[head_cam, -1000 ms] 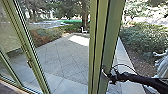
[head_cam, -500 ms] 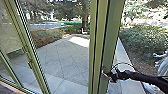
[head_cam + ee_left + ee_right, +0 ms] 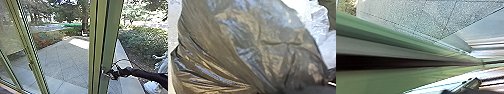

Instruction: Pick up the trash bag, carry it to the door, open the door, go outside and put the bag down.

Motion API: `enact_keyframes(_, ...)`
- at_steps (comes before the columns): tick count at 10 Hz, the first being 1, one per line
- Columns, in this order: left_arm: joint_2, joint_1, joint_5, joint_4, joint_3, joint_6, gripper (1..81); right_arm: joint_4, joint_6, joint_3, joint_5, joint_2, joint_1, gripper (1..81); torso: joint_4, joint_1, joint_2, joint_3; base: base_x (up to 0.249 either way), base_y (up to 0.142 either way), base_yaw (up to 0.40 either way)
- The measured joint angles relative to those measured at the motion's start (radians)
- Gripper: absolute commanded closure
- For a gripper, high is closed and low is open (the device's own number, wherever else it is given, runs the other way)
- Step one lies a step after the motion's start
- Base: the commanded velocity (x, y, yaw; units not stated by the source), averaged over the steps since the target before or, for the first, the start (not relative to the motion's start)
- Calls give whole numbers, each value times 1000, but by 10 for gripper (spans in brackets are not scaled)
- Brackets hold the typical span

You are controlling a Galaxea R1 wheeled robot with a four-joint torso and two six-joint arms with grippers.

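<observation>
Right arm (image 3: 147, 75) outstretched from right side; right hand (image 3: 106, 74) pointing inward.

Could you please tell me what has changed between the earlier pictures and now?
The right arm has risen slightly against the green door frame, while its end effector stays at the frame's edge. The head camera has also shifted a little, so the paved yard sits slightly lower in view. I see nothing newly taken hold of or let go; the frame appears otherwise unchanged.

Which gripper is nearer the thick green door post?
Right. The right gripper is at the post; the left gripper is by the trash bag, its gap to the post unclear.
</observation>
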Motion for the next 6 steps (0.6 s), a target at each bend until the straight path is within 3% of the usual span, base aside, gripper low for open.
enact_keyframes(4, 0, 0, 0, 0, 0, 0, 811, 8, -3, 8, -19, -16, 52, 10, 0, 0, 0, 0, 0, 0, 0)
enact_keyframes(6, 0, 0, 0, 0, 0, 0, 811, 4, -40, 10, -36, -21, 76, 10, 0, 1, 1, 0, 0, 0, 0)
